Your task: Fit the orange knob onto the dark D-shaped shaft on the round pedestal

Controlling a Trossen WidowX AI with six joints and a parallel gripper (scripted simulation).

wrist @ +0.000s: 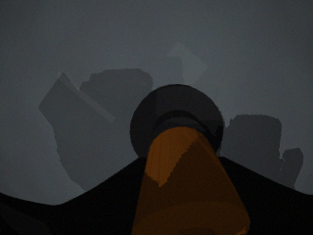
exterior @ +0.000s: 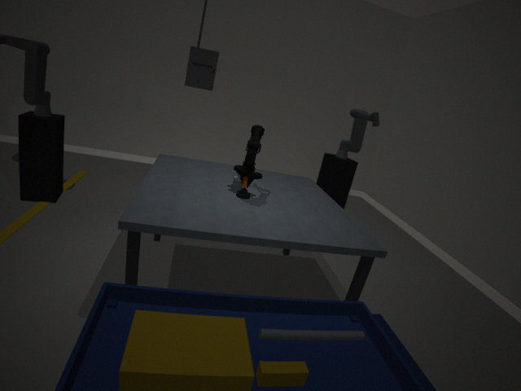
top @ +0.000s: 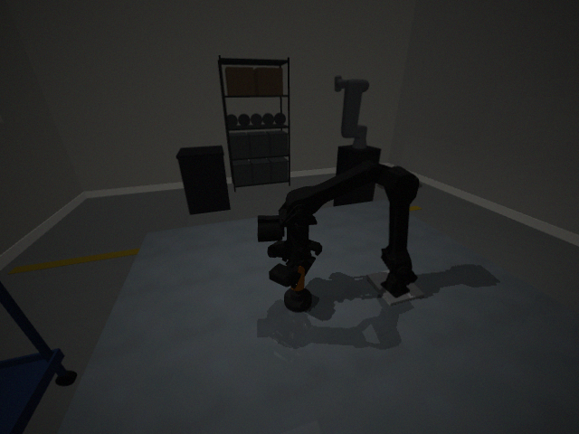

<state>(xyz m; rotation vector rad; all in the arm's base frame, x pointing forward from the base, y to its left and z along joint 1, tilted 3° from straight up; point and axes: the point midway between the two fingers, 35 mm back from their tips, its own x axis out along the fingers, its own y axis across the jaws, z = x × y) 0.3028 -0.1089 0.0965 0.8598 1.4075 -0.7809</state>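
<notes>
My gripper (top: 296, 280) (exterior: 244, 182) (wrist: 182, 164) is shut on the orange knob (top: 299, 278) (exterior: 244, 182) (wrist: 186, 196). The knob points down and its lower end meets the top of the dark round pedestal (top: 298, 301) (exterior: 242, 194) (wrist: 147, 124). In the wrist view the knob covers the middle of the pedestal, so the D-shaped shaft is hidden. I cannot tell how far down the knob sits. The scene is dim.
The arm's base stands on a pale plate (top: 397, 293) to the right of the pedestal on the grey table (exterior: 189, 210). A blue cart (exterior: 235, 336) with yellow boxes stands in front of the table. Shelves (top: 254, 121), dark cabinets and other arms stand by the walls.
</notes>
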